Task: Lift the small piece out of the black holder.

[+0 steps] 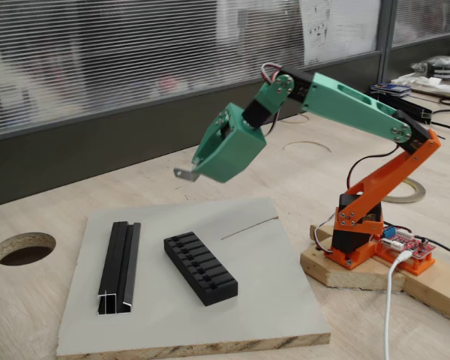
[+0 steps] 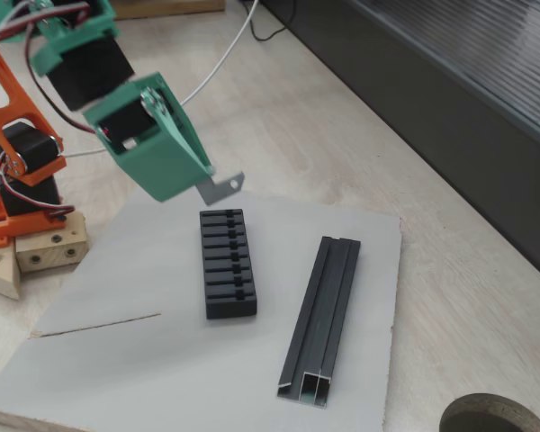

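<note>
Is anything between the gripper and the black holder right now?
Nothing visible. The gripper hangs in open air above the far end of the black holder; the grooved rail lies off to the side, clear of the path.

On the board (image 1: 270, 300), the black holder (image 1: 200, 268) lies right of the grooved rail (image 1: 120, 267) (apart, at an angle to each other)

A pale plywood tabletop (image 1: 52, 225) with round cut-out holes (image 1: 24, 247) carries a light grey rectangular board (image 1: 270, 292). Behind it runs a dark grey wall panel (image 1: 97, 146) beneath a window with white horizontal blinds (image 1: 135, 52), under soft, even light.
</note>
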### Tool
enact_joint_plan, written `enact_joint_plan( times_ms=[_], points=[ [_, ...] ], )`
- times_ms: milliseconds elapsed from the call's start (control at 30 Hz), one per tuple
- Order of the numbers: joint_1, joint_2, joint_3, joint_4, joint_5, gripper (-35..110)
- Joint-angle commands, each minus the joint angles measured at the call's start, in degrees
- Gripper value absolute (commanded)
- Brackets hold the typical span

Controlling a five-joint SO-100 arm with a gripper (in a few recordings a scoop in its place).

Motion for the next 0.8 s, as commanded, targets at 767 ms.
enact_joint_plan(
  times_ms=[767],
  points=[
    [0.8,14.2,-1.1,0.7,0.6,5]
  ],
)
